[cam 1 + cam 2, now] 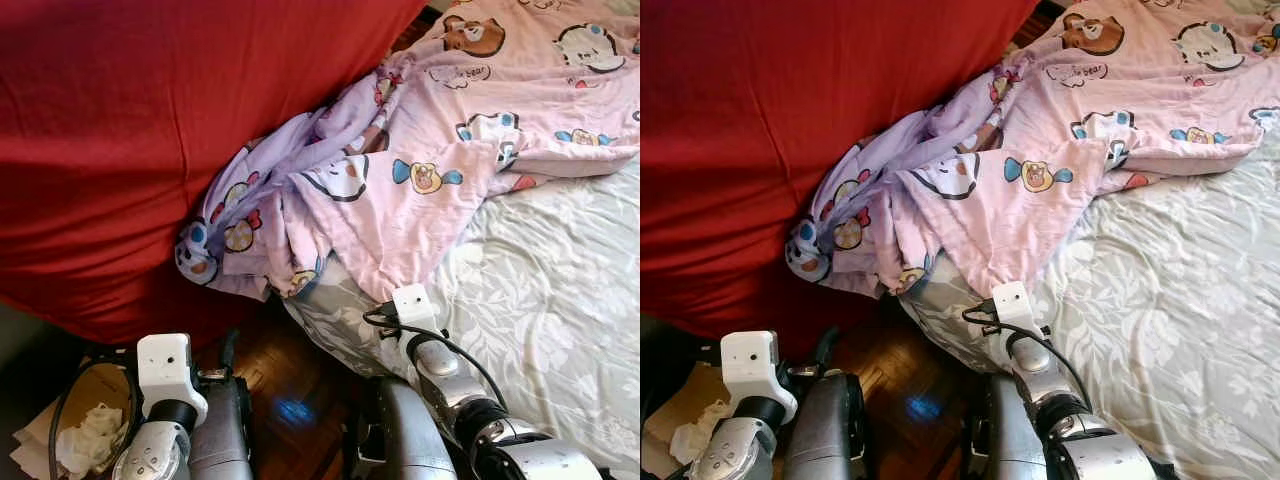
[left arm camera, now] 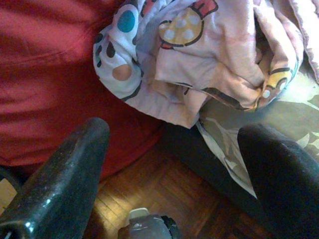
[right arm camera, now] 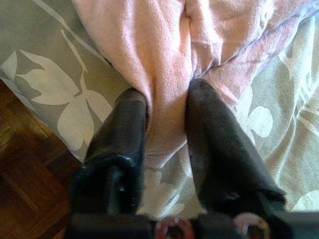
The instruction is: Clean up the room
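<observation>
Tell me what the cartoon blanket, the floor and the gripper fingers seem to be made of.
Pink cartoon blanket: soft, matte woven fabric, likely cotton; it bunches and creases loosely, and the right gripper pinches a fold. Floor: glossy dark wood parquet, with visible block pattern and sheen. Left gripper fingers: black, slightly speckled, probably rubber or plastic.

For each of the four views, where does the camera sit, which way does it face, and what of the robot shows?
Left eye: on the head, looking forward and down at the pink blanket hanging off the bed beside a red cover; both arms show below.
Right eye: the same scene, slightly shifted.
Left wrist: along the open left tool, over wooden floor, facing the blanket's corner.
Right wrist: along the right tool, fingers pinching a blanket fold on the floral sheet.
Shared: the blanket shows in every view.
</observation>
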`<state>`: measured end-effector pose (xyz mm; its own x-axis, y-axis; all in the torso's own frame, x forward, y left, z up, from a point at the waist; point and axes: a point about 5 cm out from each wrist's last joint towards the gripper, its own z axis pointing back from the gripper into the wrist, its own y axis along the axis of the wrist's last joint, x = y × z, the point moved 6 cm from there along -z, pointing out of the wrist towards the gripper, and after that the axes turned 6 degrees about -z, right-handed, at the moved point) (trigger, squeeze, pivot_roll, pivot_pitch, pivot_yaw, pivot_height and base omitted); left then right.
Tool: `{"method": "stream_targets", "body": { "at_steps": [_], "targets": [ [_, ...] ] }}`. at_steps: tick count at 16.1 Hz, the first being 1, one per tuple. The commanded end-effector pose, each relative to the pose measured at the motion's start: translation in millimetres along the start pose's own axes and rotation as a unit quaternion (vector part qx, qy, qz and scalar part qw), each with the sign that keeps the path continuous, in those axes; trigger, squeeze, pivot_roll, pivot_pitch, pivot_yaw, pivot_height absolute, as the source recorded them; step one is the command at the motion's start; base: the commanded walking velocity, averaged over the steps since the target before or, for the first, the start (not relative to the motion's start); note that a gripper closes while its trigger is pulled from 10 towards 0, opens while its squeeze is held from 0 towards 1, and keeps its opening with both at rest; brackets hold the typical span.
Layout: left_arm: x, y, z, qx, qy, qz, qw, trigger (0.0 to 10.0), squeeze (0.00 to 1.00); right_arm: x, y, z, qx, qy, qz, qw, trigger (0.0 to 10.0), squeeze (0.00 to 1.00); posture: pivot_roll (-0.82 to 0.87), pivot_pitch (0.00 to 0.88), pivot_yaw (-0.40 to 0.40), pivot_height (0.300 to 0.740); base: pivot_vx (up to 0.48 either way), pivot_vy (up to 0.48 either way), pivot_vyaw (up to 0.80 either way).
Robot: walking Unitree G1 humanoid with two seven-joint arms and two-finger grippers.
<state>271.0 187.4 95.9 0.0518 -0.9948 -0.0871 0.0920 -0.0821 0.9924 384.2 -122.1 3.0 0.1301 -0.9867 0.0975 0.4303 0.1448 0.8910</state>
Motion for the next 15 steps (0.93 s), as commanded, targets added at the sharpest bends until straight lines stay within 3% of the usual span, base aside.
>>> {"method": "stream_targets", "body": {
  "at_steps": [1, 9, 12, 15],
  "targets": [
    [2.0, -7.3, 3.8, -0.014, -0.001, 0.002, 1.000, 10.0, 0.00, 3.8, -23.7, 4.8, -0.032, -0.004, 0.004, 0.999, 0.0, 0.00, 0.16, 0.365, -0.112, 0.616, 0.000, 0.000, 0.00],
    [0.1, -20.5, -10.4, -0.022, 0.000, -0.008, 1.000, 10.0, 0.00, 17.2, -38.5, 9.7, -0.044, -0.018, -0.007, 0.999, 0.0, 0.00, 0.14, 0.266, -0.115, 0.616, 0.000, 0.000, 0.00],
    [-10.6, -30.7, -24.9, -0.027, 0.016, -0.011, 0.999, 10.0, 0.00, 25.0, -44.3, 14.3, -0.025, -0.033, -0.096, 0.995, 0.0, 0.00, 0.13, 0.170, -0.111, 0.616, 0.000, 0.000, 0.00],
    [-15.9, -34.1, -37.6, -0.025, 0.027, -0.010, 0.999, 10.0, 0.00, 33.7, -46.5, 18.2, -0.006, -0.044, -0.138, 0.989, 0.0, 0.00, 0.12, 0.104, -0.105, 0.616, 0.000, 0.000, 0.00]
  ]
}}
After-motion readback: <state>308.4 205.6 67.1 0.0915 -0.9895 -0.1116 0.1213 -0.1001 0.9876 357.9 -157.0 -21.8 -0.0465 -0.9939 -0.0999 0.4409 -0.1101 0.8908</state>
